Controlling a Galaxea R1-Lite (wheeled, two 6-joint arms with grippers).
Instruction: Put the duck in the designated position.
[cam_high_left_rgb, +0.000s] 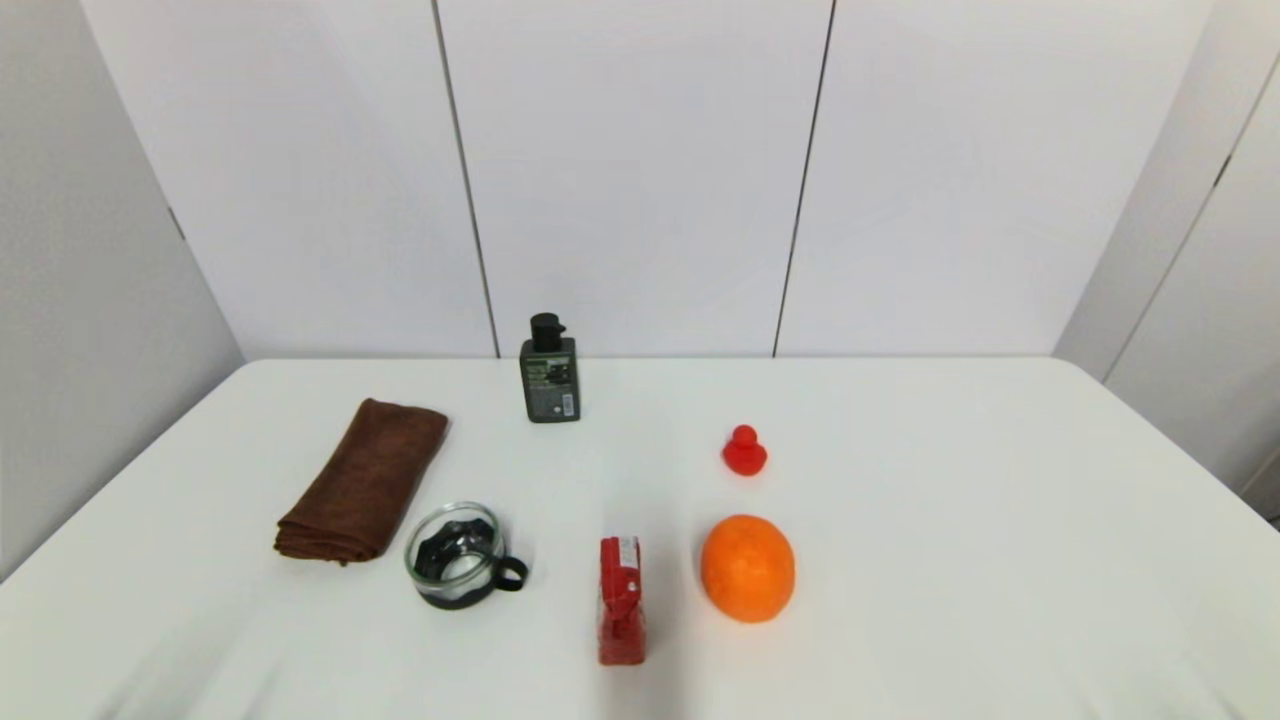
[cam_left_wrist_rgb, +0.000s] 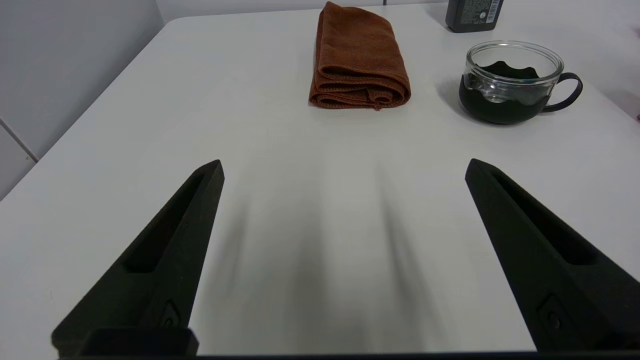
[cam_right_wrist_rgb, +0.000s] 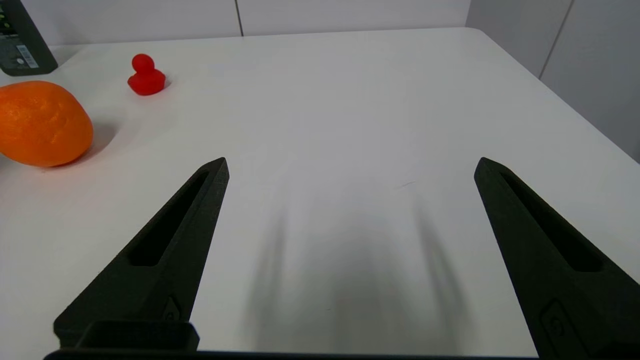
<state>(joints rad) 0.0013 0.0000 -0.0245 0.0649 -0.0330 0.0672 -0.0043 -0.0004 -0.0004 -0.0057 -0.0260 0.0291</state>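
The white counter (cam_high_left_rgb: 950, 520) carried everything. Biggest on it was a folded brown towel (cam_high_left_rgb: 366, 480), then an orange fruit (cam_high_left_rgb: 748, 567) and a dark pump bottle (cam_high_left_rgb: 549, 372) whose label was too small to read. A glass cup (cam_high_left_rgb: 458, 556) had a black sleeve around its base. An upright red packet (cam_high_left_rgb: 621, 600) showed a white label, unreadable. The duck (cam_high_left_rgb: 744, 451) sat just behind the fruit, untouched. Left gripper (cam_left_wrist_rgb: 345, 170) and right gripper (cam_right_wrist_rgb: 350, 167) hung low over bare counter, jaws spread wide, holding nothing.

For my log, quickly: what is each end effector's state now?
Left end effector: open, holding nothing.
Right end effector: open, holding nothing; the duck sits untouched.
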